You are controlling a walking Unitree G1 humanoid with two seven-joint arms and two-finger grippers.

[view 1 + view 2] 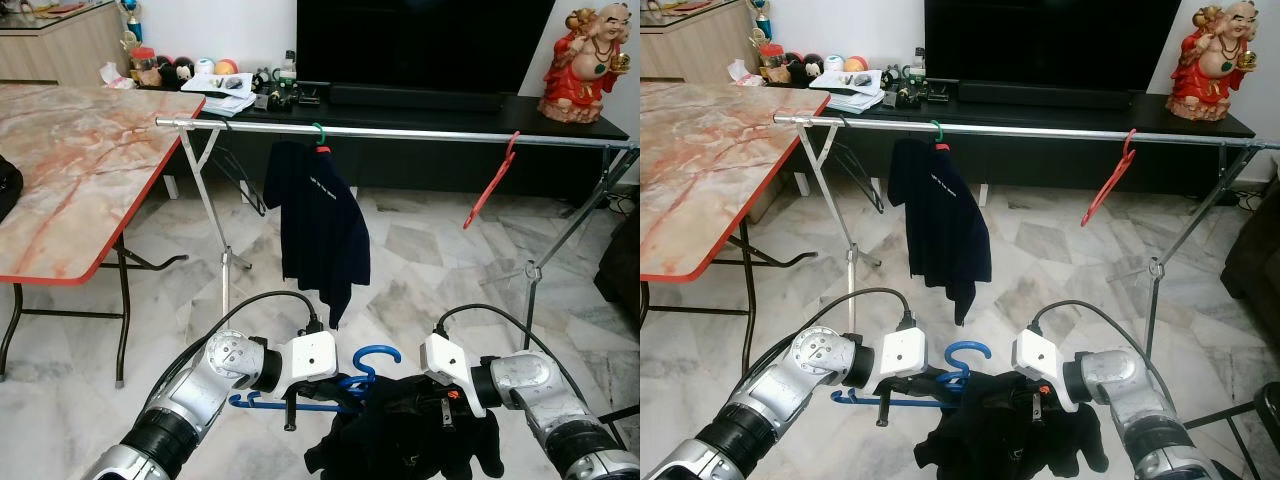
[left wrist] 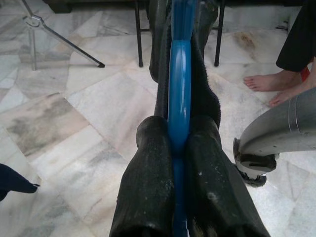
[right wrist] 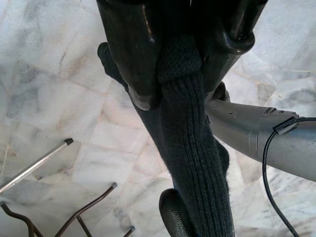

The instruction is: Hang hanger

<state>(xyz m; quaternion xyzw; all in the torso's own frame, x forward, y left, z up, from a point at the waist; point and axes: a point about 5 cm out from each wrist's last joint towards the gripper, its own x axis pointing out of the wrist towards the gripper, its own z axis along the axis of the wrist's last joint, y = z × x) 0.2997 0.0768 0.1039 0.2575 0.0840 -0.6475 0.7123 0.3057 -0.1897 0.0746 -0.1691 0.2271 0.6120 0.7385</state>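
- Left gripper (image 2: 178, 143) is clamping the blue hanger (image 1: 372, 362); both black fingers (image 2: 148, 168) are pressing against its bar from either side, with no gap showing.
- Right gripper (image 3: 180, 59) is pinching a fold of the dark knitted garment (image 1: 410, 435), which is trailing down past the fingertips.
- Garment is draping over the hanger between the two grippers, low above the marble floor (image 1: 420, 260).
- Beyond the fingers, the metal rail (image 1: 420, 133) is carrying a navy shirt (image 1: 318, 225) and an empty red hanger (image 1: 490, 185).
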